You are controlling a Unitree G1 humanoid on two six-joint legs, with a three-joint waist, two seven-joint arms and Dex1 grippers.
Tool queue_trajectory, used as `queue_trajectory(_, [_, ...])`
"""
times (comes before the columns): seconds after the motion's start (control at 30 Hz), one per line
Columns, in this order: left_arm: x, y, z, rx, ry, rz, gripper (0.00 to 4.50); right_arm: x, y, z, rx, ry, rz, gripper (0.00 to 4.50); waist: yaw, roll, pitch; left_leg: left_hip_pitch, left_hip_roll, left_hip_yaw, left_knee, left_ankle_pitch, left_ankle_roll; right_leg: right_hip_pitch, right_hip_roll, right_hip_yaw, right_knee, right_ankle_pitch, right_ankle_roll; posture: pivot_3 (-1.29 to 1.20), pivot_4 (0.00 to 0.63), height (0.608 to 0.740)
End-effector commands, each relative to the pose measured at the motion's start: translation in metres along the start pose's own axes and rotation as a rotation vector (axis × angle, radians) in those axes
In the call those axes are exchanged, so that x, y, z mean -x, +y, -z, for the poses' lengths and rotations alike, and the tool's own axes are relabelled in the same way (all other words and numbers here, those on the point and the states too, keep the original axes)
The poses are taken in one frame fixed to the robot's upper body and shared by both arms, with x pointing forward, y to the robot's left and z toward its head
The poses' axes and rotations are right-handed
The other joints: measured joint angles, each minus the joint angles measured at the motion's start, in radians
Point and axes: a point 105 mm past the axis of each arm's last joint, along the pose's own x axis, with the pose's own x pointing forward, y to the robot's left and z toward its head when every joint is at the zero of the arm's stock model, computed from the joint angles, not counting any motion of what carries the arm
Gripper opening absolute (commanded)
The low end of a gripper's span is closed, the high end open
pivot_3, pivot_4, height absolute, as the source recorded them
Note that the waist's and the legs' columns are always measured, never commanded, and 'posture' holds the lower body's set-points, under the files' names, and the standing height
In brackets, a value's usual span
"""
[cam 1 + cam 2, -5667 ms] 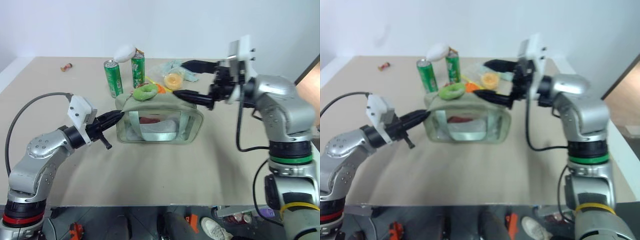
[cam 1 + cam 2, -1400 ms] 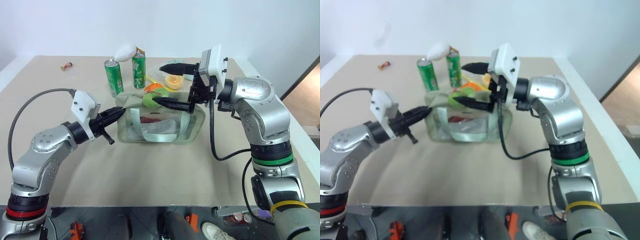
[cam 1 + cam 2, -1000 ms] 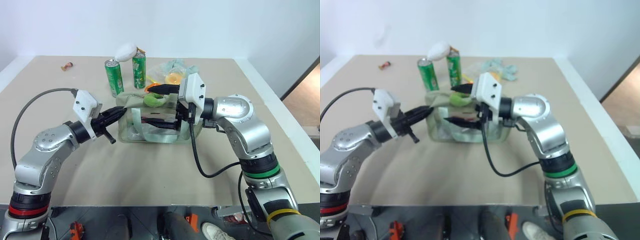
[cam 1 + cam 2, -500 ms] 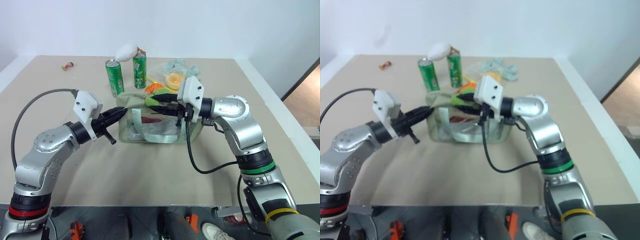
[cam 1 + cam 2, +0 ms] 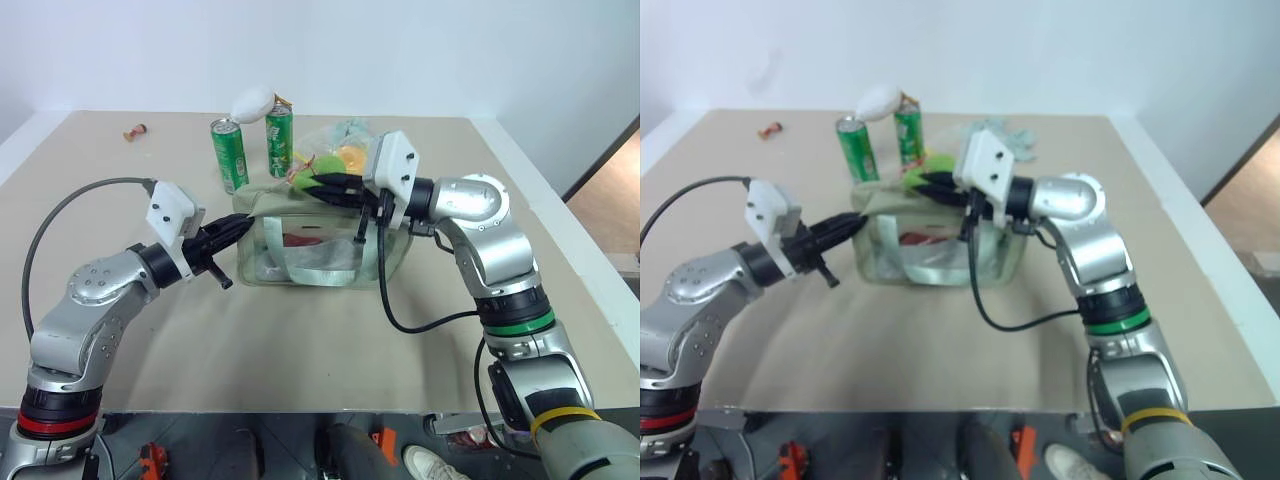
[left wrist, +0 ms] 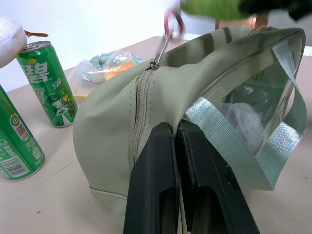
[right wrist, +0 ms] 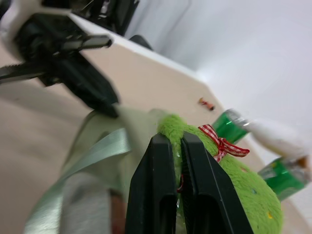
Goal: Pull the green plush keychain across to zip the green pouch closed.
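Left gripper (image 5: 237, 226) was squeezed tight on the left end of the green pouch (image 5: 320, 240), pinching the cloth by the zipper. I saw two green cans (image 5: 228, 155) just behind the pouch. Right gripper (image 5: 318, 185) was clamped on the green plush keychain (image 5: 322, 166), which sat just above the pouch's top, near its back edge.

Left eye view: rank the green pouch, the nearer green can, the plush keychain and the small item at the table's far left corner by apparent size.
1. green pouch
2. nearer green can
3. green plush keychain, partly hidden by the right gripper, so only roughly judged
4. small far-corner item, also farthest from the camera
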Motion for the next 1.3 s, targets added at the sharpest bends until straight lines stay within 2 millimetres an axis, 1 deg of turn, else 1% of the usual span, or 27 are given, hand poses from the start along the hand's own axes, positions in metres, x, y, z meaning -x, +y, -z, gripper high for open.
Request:
queue_trajectory(0.03, [-0.002, -0.001, 0.0, -0.002, -0.001, 0.004, 0.0, 0.016, -0.037, -0.027, 0.102, -0.047, 0.105, 0.04, 0.0, 0.0, 0.0, 0.0, 0.0, 0.0, 0.0, 0.0, 0.0, 0.0, 0.0, 0.0, 0.0, 0.0, 0.0, 0.0, 0.15, 0.74])
queue_trajectory(0.17, [-0.002, -0.001, -0.001, -0.001, -0.002, 0.003, 0.0, 0.025, -0.047, -0.025, 0.135, -0.019, 0.115, 0.04, 0.001, 0.0, 0.0, 0.0, -0.001, 0.0, 0.0, 0.0, 0.0, 0.0, -0.001, 0.0, 0.0, 0.0, 0.0, 0.0, 0.15, 0.74])
queue_trajectory(0.6, [-0.002, 0.0, 0.0, 0.009, -0.001, -0.002, 0.0, 0.038, -0.057, -0.024, 0.188, 0.025, 0.116, 0.04, 0.001, 0.0, 0.0, -0.001, -0.002, 0.0, 0.0, 0.0, 0.0, 0.0, -0.003, -0.001, 0.0, 0.0, 0.0, 0.0, 0.15, 0.74])
queue_trajectory(0.77, [-0.002, 0.003, -0.001, 0.01, -0.001, -0.018, 0.0, 0.047, -0.069, -0.026, 0.208, 0.045, 0.154, 0.04, 0.001, 0.0, 0.0, -0.001, -0.003, 0.0, 0.0, 0.0, 0.0, 0.0, -0.004, -0.001, 0.0, 0.0, 0.001, 0.0, 0.15, 0.74])
queue_trajectory(0.83, [-0.002, 0.005, -0.001, 0.01, 0.001, -0.026, 0.0, 0.057, -0.076, -0.023, 0.222, 0.081, 0.182, 0.04, 0.001, 0.0, 0.0, -0.001, -0.003, 0.0, 0.0, 0.0, 0.0, 0.0, -0.004, -0.001, 0.0, -0.001, 0.001, 0.0, 0.15, 0.74])
queue_trajectory(0.97, [-0.001, 0.009, -0.001, 0.002, 0.005, -0.041, 0.0, 0.072, -0.083, -0.015, 0.226, 0.132, 0.218, 0.04, 0.002, 0.0, 0.0, -0.002, -0.005, -0.001, 0.0, 0.0, 0.0, 0.0, -0.005, -0.001, 0.0, -0.001, 0.002, 0.0, 0.15, 0.74])
queue_trajectory(1.07, [-0.001, 0.01, -0.002, -0.002, 0.006, -0.047, 0.0, 0.09, -0.089, -0.007, 0.228, 0.19, 0.264, 0.04, 0.001, 0.0, 0.0, -0.002, -0.005, 0.0, 0.0, 0.0, 0.0, 0.0, -0.005, -0.001, 0.0, -0.001, 0.002, 0.0, 0.15, 0.74])
queue_trajectory(1.13, [-0.001, 0.011, -0.002, -0.005, 0.005, -0.048, 0.0, 0.107, -0.095, 0.003, 0.219, 0.243, 0.311, 0.04, 0.002, 0.0, 0.0, -0.002, -0.005, -0.001, 0.0, 0.0, 0.0, 0.0, -0.005, -0.001, 0.0, -0.001, 0.002, 0.0, 0.15, 0.74])
queue_trajectory(1.17, [-0.001, 0.011, -0.002, -0.005, 0.004, -0.049, 0.0, 0.112, -0.096, 0.006, 0.217, 0.259, 0.323, 0.04, 0.002, 0.0, 0.0, -0.002, -0.005, -0.001, 0.0, 0.0, 0.0, 0.0, -0.006, -0.001, 0.0, -0.001, 0.002, 0.0, 0.15, 0.74])
queue_trajectory(1.3, [-0.001, 0.011, -0.003, -0.006, 0.003, -0.046, 0.0, 0.146, -0.097, 0.035, 0.186, 0.387, 0.401, 0.04, 0.001, 0.0, 0.0, -0.002, -0.006, -0.001, 0.0, 0.0, 0.0, 0.001, -0.006, -0.001, 0.0, -0.001, 0.002, 0.0, 0.15, 0.74])
